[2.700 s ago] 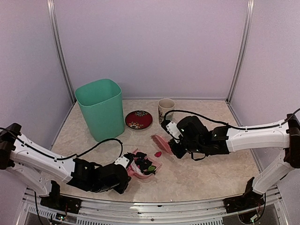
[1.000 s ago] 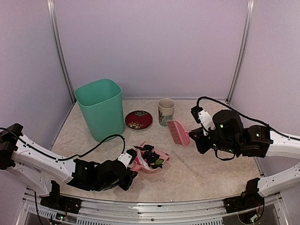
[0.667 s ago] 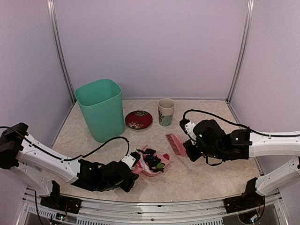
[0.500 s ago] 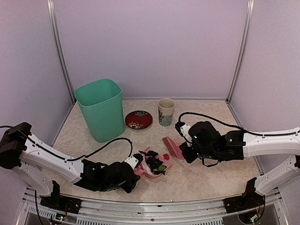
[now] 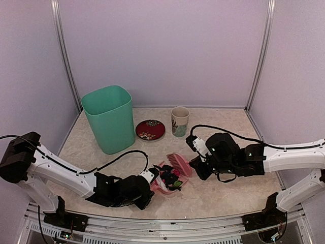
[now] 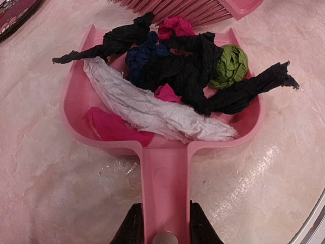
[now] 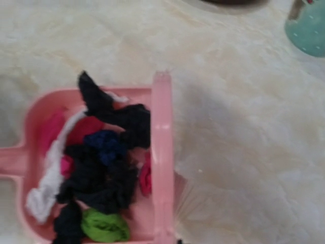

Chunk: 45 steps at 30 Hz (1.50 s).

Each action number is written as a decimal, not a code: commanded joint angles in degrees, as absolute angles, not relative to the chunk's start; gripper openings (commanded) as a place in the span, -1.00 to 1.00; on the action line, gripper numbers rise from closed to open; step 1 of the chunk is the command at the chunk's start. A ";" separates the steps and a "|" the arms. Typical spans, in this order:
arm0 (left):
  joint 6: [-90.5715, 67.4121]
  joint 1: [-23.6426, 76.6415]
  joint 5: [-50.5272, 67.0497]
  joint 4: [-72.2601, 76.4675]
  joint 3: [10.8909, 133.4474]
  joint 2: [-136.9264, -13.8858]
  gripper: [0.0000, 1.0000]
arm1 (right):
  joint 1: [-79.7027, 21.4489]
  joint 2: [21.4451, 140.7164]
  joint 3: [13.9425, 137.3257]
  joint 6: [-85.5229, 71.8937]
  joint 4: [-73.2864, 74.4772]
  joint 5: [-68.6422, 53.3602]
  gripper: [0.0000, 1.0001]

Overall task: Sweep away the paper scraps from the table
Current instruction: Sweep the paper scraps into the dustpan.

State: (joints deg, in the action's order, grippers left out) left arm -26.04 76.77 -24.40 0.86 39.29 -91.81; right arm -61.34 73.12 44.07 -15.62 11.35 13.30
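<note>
Sweeping looks nearly done: the crumpled black, red, white, blue and green paper scraps (image 6: 172, 76) lie heaped in the pink plastic dustpan (image 6: 165, 173), low centre of the top view, one black strand hanging over a side wall toward the beige mottled bench (image 5: 228, 195). The left hand (image 6: 162, 231) pinches the pan's handle. The right hand (image 5: 198, 168), pressed together on the pink comb-like brush (image 5: 177, 163), sets its bristles at the pan's mouth. Next, probably: lift the pan level and carry it to the tall teal bin (image 5: 109, 119) without spilling that strand.
</note>
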 commanded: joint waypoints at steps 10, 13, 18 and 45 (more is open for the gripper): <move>-24.62 76.19 -25.56 6.21 39.15 -90.79 -1.00 | -62.47 65.61 43.95 -15.03 14.08 10.90 -1.00; -23.76 76.16 -26.45 8.00 38.70 -88.54 -1.00 | -62.58 63.76 44.80 -15.05 16.61 12.52 -1.00; -21.89 76.08 -27.52 9.04 38.97 -86.09 -1.00 | -62.68 60.22 46.35 -14.88 20.21 15.20 -1.00; -18.33 75.33 -32.76 4.78 40.77 -74.25 -1.00 | -63.59 49.12 54.92 -12.81 22.16 32.44 -1.00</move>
State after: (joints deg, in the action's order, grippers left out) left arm -19.73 76.36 -30.39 7.07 38.85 -76.42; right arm -63.00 52.88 52.80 -13.06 25.63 26.68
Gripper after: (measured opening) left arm 0.221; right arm 0.065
